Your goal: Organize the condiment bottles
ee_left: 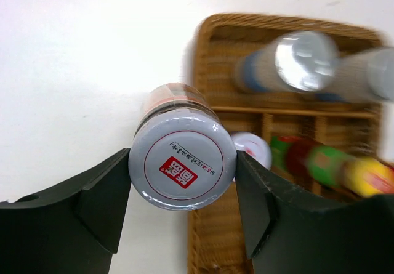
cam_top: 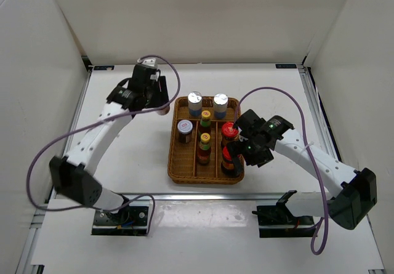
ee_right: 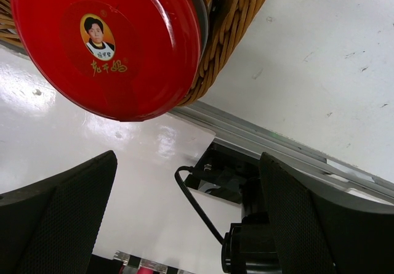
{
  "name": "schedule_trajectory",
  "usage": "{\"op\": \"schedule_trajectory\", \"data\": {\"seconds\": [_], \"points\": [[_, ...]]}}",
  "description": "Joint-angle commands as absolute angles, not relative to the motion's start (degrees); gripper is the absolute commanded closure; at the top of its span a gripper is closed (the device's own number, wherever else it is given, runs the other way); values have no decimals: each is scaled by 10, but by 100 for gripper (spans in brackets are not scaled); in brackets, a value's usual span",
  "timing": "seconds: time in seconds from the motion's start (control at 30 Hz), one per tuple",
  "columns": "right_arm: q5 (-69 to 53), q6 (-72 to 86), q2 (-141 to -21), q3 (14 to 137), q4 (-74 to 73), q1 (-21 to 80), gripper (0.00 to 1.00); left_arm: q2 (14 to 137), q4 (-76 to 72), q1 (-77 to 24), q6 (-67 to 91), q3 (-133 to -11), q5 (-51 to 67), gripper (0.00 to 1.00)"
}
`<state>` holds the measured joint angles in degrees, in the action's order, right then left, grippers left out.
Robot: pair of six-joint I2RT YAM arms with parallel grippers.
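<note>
My left gripper (cam_top: 161, 106) is shut on a short white-lidded jar (ee_left: 183, 161) just outside the left rim of the brown wicker tray (cam_top: 178, 166); its fingers (ee_left: 101, 203) press both sides of the lid. The tray holds the other white-lidded jar (cam_top: 184, 128), two silver-capped bottles (cam_top: 195, 99), two yellow-capped bottles (cam_top: 204, 140) and two red-capped bottles (cam_top: 229, 129). My right gripper (cam_top: 239, 155) is open and empty over the tray's front right corner. The front red cap (ee_right: 111, 40) lies beyond its open fingers (ee_right: 58, 215).
The tray's front right corner (ee_right: 231, 37) sits near the table's metal front rail (ee_right: 295, 151). The right arm's base mount and a black cable (ee_right: 197, 206) lie below it. White walls enclose the table on three sides.
</note>
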<state>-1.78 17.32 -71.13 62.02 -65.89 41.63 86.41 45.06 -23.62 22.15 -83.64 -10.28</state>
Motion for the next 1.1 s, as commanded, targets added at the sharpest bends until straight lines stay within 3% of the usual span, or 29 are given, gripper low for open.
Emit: {"op": "schedule_trajectory", "data": {"seconds": [0.0,0.33,0.9,0.97,1.07], "points": [[-28,164,-706,614,-652,414,1,753,439,-298,245,-831,-105,89],[-33,159,-700,609,-652,414,1,681,439,-483,405,-651,-209,89],[-39,159,-683,609,-647,414,1,852,422,-519,447,-656,-241,87],[-39,159,-683,609,-647,414,1,857,417,-519,454,-650,-236,78],[-39,164,-683,609,-647,414,1,857,417,-519,448,-650,-230,19]]}}
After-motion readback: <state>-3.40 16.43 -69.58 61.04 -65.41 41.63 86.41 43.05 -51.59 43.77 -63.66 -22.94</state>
